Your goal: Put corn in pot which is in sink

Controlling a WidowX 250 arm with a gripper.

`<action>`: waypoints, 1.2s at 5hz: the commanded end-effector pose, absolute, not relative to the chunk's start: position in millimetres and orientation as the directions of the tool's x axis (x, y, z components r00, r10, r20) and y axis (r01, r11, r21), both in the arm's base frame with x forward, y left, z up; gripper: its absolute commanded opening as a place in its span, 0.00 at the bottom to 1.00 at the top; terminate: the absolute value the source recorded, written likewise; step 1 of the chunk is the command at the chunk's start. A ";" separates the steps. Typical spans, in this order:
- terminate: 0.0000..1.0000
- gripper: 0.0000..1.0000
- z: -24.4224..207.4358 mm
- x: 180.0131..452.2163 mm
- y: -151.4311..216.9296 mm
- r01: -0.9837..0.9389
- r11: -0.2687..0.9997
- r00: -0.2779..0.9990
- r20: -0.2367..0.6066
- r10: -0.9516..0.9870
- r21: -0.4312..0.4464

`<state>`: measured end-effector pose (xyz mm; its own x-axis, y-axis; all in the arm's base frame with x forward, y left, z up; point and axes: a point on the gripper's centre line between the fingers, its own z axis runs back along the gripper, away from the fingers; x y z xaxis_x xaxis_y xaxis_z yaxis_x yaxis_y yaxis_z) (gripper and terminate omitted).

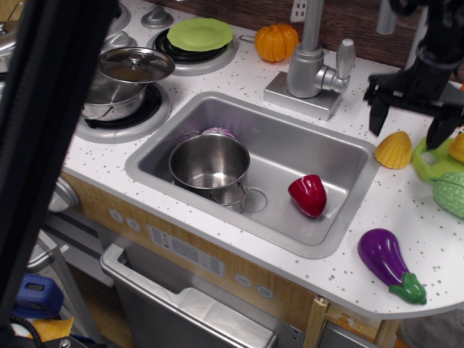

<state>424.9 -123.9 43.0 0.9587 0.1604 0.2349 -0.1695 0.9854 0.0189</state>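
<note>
We see a white speckled table (217, 80) filling most of the view, with a dark out-of-focus bar (43, 130) slanting across the left edge in front of it. Set into the table is the sink (290, 156), a silver-grey basin with rounded corners. Behind it stands the faucet (313, 58) on its square base. On the left sits the stove area, where a lidded steel pot (119, 83) rests on a burner with its lid tilted, and a green plate (200, 33) lies on the burner behind it.

Inside the sink, toward its left side, the pot (210, 163) stands upright and shows nothing inside; a purple rim peeks out just behind it. A red pepper (308, 194) lies on the sink floor to the right, well apart from the pot.

The black tool (406, 116) hangs above the table at the right of the sink, its two fingers spread wide and pointing down, holding nothing. The corn (394, 149) lies on the table just beside the sink's right rim, below and between those fingers, and we cannot tell whether either finger touches it.

Near the front edge lies a purple eggplant (388, 261). An orange pumpkin (276, 42) sits by the back wall, left of the faucet. Green toy vegetables (442, 177) crowd the right edge, just beside the corn.
</note>
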 end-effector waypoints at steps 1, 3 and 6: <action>0.00 1.00 62.5 431.0 -121.3 -0.125 0.992 0.940 0.318 0.125 -0.020; 0.00 1.00 56.8 432.3 -117.5 -0.092 0.995 0.928 0.361 0.097 -0.032; 0.00 0.00 55.2 438.3 -112.4 -0.061 0.997 0.915 0.396 0.074 -0.048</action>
